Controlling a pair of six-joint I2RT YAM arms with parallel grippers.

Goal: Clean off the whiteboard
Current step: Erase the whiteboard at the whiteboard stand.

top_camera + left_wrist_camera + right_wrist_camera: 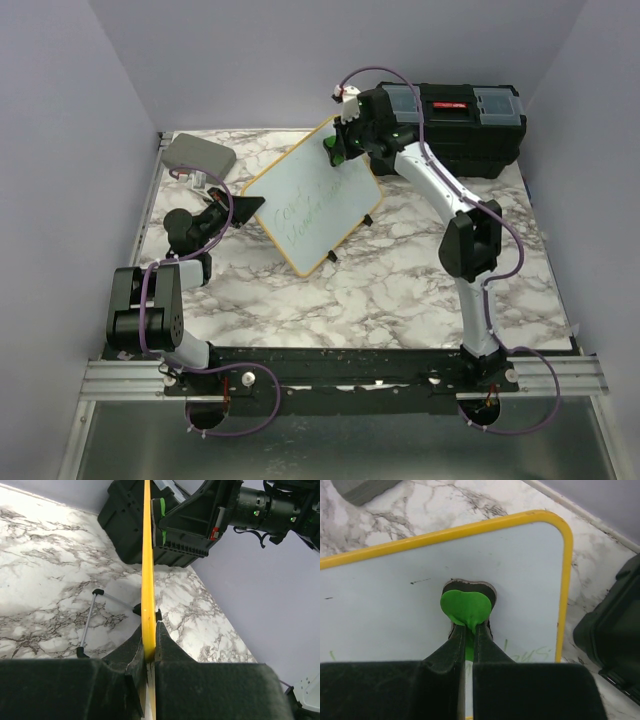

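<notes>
Your left gripper (149, 632) pinches the yellow edge of the whiteboard (315, 198). Your right gripper (469, 630) clamps a green eraser (466, 605), set against the whiteboard's face near its corner.

whiteboard (310, 200) on table (400, 290), toolbox (470, 125) behind

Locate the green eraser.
In the right wrist view, the green eraser sits in the right pincer, flat against the whiteboard near its corner by the black toolbox.

The left gripper (243, 208) is holding the tilted yellow-framed rectangular whiteboard (312, 205); the right gripper (339, 152) is pressing a small green eraser (331, 149) onto it.
</notes>
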